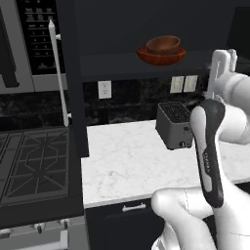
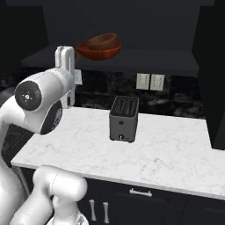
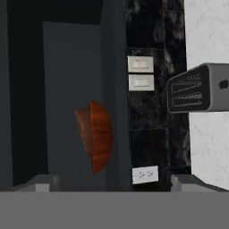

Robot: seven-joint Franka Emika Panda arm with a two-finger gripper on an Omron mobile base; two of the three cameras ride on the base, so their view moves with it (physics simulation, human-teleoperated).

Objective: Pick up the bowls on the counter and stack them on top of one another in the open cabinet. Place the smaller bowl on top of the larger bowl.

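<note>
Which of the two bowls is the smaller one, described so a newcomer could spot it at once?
Find the open cabinet above the marble counter and toaster. On its dark shelf sits a wide reddish larger bowl, and nested inside it is the smaller bowl. It is narrower, deeper and a darker brown than the one beneath it.

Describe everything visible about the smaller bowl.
The smaller bowl is round, deep, dark brown and wood-like. It sits tilted, nested inside the larger bowl, its rim standing above the wider reddish one. The stack rests on the open cabinet shelf, above the toaster. Nothing else touches it.
</note>
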